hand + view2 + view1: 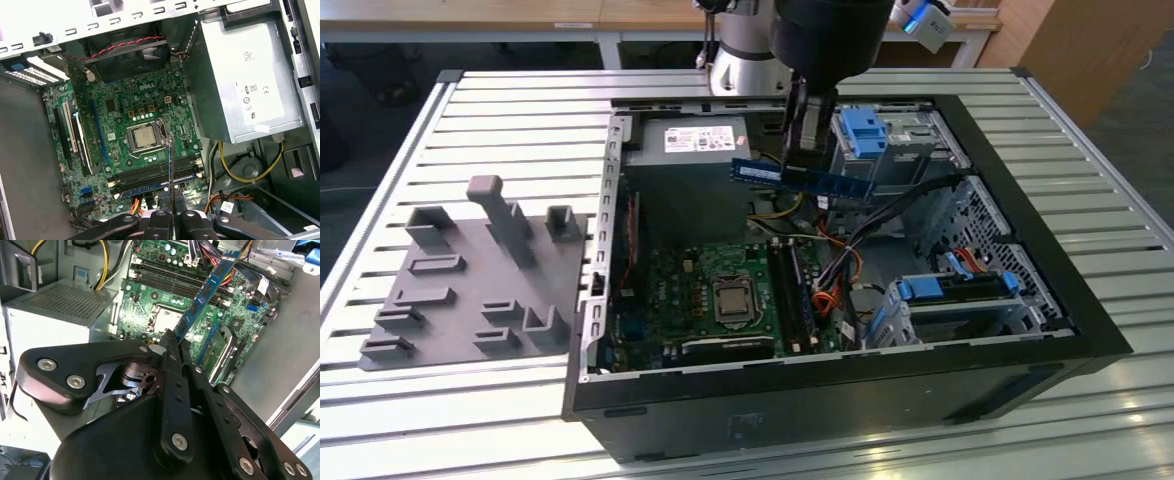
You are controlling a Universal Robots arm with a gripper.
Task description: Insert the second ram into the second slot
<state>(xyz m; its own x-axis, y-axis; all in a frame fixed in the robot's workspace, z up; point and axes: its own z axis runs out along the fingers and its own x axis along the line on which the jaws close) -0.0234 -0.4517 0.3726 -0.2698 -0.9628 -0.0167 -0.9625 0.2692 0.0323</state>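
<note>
One stick is up in the air here: the gripper has its fingers pinched on the ram, holding it level above the open case. It's near the PSU and well clear of the board. I'd call this the carry and line-up step, since nothing from this stick is in the slots yet. Seating it would call for the ram's long edge running along the second slot, centred over it and square rather than tipped. As it hangs now it looks crosswise to them. The exterior view gives you the height and the ram's flat side, but the slots are just dark lines there. In the first wrist view the ram is edge-on, a thin line cutting across the slots. There's also a blue strip in one of them, probably a stick already seated. The second wrist view shows the chips and the fingers clamped on its edge.
</note>
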